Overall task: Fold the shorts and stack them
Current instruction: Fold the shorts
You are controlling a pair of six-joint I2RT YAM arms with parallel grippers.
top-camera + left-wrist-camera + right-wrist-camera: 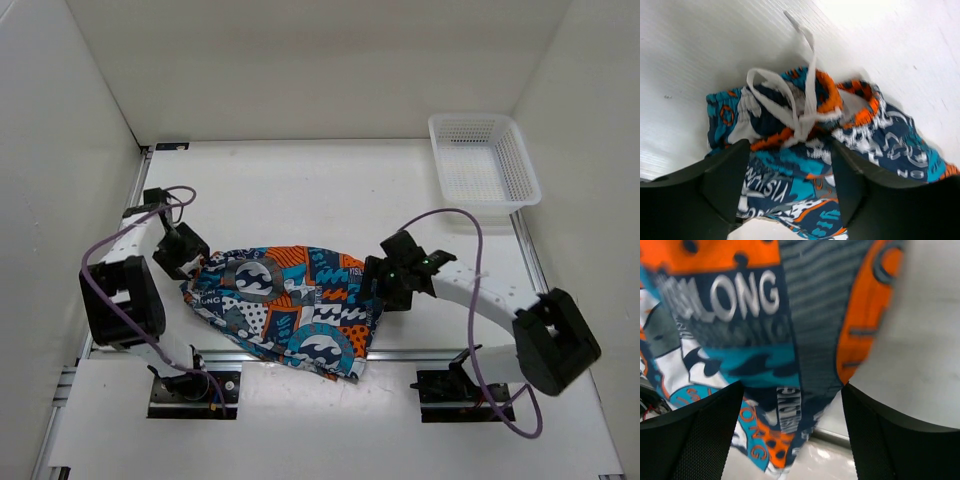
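Table (300, 180): white; the shorts lie on its near part, in the middle, between the two arms.
Shorts (285, 305): one flat but rumpled bundle, with a patchwork print in orange, teal, navy and white and grey wave circles. The outline is uneven, and the near right corner reaches toward the near edge of the table.
Long axis of the shorts: left to right, a little slanted, so one end points to each claw. I judge neither arm clearly nearer.
Basket (520, 190): white, at the far right corner, well apart from the shorts.
Left claw (190, 262): over the waistband end, fingers apart, cloth visible between them and not pinched.
Right claw (385, 282): at the opposite end, fingers apart. The cloth is very near and blurred, and I see no grip.
Drawstring (805, 100): white, loosely tied at the waistband, with one tail lying out on the table.
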